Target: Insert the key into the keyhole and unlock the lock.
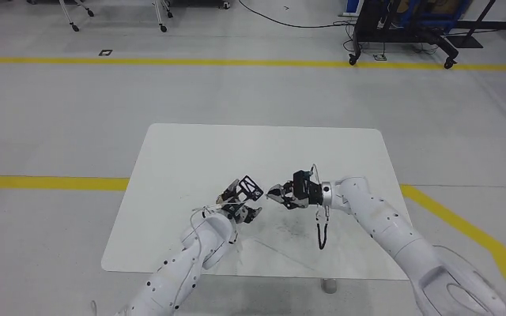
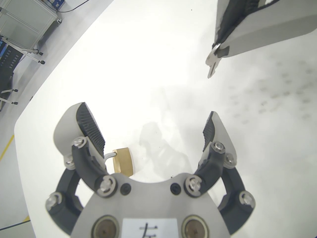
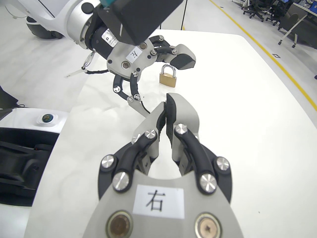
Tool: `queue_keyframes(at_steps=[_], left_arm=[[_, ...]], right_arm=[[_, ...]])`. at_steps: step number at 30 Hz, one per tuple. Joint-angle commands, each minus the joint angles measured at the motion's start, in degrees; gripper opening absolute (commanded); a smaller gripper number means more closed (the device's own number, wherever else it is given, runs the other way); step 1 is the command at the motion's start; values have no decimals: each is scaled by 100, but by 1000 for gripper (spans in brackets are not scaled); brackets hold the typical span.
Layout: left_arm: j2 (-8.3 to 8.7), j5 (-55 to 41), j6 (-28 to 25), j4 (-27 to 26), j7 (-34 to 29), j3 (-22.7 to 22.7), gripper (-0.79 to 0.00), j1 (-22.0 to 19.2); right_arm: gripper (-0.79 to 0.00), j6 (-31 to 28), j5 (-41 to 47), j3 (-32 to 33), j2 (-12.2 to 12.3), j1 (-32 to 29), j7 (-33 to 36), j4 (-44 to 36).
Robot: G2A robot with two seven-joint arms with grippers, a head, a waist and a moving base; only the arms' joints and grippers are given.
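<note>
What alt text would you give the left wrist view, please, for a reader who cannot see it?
The right gripper, jaws shut on a silver key, holds it above the white table, blade free. Nearer the camera, the left gripper hangs with jaws open, a brass padlock on the table beside one of them.

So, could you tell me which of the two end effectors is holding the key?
The right end effector: it is shut on the key, while the left end effector is open near the padlock.
</note>
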Motion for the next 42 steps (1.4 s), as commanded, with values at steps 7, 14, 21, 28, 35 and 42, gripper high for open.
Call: queue_keyframes(at_steps=[7, 14, 21, 28, 35, 42], left_arm=[[205, -488, -162, -968, 147, -1259, 0, 552], [357, -1599, -794, -1082, 578, -2445, 0, 1096], [357, -1599, -794, -1082, 578, -2445, 0, 1096], [331, -3226, -1321, -847, 941, -2624, 0, 1071], [422, -7531, -2741, 35, -942, -3070, 0, 635], [534, -9905, -3009, 858, -2918, -3001, 0, 5]], right_arm=[[-785, 0, 4, 6, 10, 8, 6, 7], [-785, 0, 772, -83, -15, -218, -400, -65], [-785, 0, 1976, -451, -40, -204, -743, 214], [-785, 0, 1976, -451, -40, -204, -743, 214], [-785, 0, 3893, -862, -222, -505, -401, 202], [-785, 0, 6088, -1622, -366, -272, 315, -102]])
